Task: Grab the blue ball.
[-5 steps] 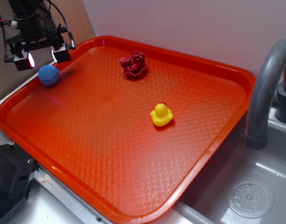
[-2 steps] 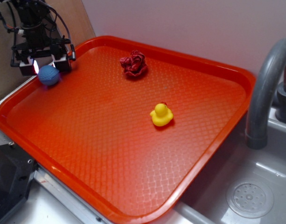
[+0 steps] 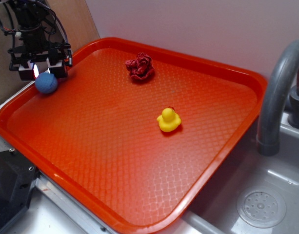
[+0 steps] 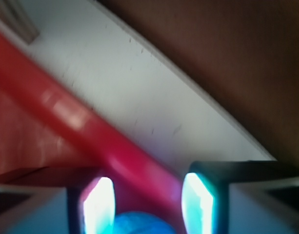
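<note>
Gripper [image 3: 40, 70] partly open, fingers [image 4: 99, 204] parted to either side above blue ball [image 3: 46, 83], not pinching it. Ball resting on red tray [image 3: 139, 146] near the rim at about 10 o'clock. Yellow duck [image 3: 168, 120] near centre, dark red crumpled object [image 3: 140, 67] toward 12 o'clock. Grey faucet [image 3: 278, 92] at 3 o'clock.

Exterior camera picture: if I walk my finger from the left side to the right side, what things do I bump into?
Small textured blue ball under the black robot gripper → crumpled dark red cloth → little yellow rubber duck → curved grey metal faucet. The first three sit on the orange-red plastic tray; the faucet stands beside it.
</note>
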`<state>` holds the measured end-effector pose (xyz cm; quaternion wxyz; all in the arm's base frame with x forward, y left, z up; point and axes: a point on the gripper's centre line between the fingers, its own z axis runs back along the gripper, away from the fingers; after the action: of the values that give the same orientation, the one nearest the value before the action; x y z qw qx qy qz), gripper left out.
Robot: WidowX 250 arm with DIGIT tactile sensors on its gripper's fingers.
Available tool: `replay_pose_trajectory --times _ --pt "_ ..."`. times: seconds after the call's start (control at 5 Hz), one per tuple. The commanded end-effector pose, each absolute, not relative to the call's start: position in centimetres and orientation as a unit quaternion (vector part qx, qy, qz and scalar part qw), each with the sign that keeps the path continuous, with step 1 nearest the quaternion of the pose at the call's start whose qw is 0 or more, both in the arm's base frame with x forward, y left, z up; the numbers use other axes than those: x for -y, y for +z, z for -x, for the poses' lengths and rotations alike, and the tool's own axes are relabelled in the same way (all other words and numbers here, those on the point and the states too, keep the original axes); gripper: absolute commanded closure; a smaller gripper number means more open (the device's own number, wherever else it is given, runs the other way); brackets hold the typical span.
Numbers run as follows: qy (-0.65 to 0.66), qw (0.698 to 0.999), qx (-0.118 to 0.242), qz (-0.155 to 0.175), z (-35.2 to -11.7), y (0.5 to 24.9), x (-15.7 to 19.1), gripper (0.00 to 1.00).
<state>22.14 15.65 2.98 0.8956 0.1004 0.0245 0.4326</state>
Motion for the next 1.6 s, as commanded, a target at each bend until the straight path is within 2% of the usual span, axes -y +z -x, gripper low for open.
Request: replay_pose_trajectory --times 0.0,0.2,0.4,0.8,1.2,1.4 --pt "0.390 0.913 -0.011 -0.118 -22.3 6.3 -12.2 1.00" --pt "0.385 0.917 0.016 -0.102 -21.8 8.4 -12.3 0.00" --pt "0.384 0.920 0.034 -0.067 -20.7 10.2 -11.8 0.00" --pt "0.378 0.923 0.033 -0.067 -19.9 10.0 -11.1 0.00" --pt "0.379 0.923 0.015 -0.067 -19.3 8.2 -12.0 0.00" --pt "0.397 0.917 0.009 -0.042 -20.0 7.0 -13.6 0.00"
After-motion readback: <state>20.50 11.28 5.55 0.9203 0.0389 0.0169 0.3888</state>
